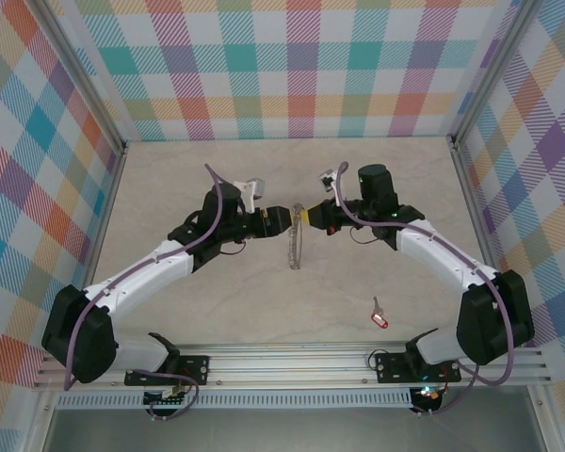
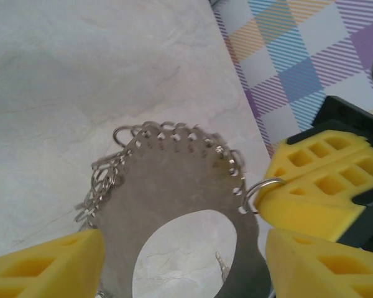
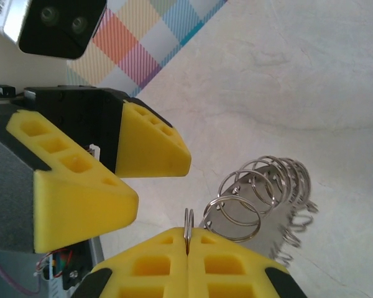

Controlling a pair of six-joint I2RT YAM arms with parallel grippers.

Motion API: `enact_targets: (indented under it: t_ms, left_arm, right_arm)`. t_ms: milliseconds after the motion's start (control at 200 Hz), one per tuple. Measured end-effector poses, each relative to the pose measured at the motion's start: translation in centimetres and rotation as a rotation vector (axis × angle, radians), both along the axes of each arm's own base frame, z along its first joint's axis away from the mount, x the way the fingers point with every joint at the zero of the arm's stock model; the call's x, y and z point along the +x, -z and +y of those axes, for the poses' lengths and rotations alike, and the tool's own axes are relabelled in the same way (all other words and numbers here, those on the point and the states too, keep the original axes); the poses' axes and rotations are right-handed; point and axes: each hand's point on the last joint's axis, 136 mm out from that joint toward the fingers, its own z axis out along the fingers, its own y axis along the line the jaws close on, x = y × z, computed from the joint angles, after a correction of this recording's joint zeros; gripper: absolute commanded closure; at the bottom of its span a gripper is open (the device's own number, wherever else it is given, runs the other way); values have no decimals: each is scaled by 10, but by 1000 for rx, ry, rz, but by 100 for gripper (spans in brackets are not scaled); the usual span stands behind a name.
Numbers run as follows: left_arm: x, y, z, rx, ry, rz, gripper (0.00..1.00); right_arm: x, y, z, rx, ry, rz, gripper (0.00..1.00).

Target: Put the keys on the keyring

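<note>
Our right tool [image 3: 188,248] pinches shut on one wire loop [image 3: 188,222] at the rim of the keyring [image 2: 174,180], while our left tool [image 2: 183,261] closes in on its plate over mid-table [image 1: 217,169]. The red key [image 1: 379,318] lies loose at five o'clock from the ring. We judge it best to steady the ring with the left and fetch the key with the right.

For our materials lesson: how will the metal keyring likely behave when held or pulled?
The keyring looks like flat, thin metal, so probably stiff and light. Its small loops hang loosely through holes, so they likely swing freely. Smooth metal may slip in yellow fingers.
</note>
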Motion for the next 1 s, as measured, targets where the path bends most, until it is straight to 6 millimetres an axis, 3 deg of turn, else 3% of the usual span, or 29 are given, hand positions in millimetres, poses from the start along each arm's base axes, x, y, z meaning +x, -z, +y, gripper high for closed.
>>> enact_targets:
  t_ms: [225, 605, 1000]
  left_arm:
    - [5, -28, -4, -51, 56, -94, 54]
    - [-1, -40, -12, -96, 127, -132, 58]
    - [-3, -40, -20, -125, 174, -133, 64]
  right_arm:
    - [-5, -4, 5, 42, -56, 32, 100]
    - [-14, -14, 8, 94, -108, 64, 100]
    - [-14, -25, 10, 140, -122, 70, 100]
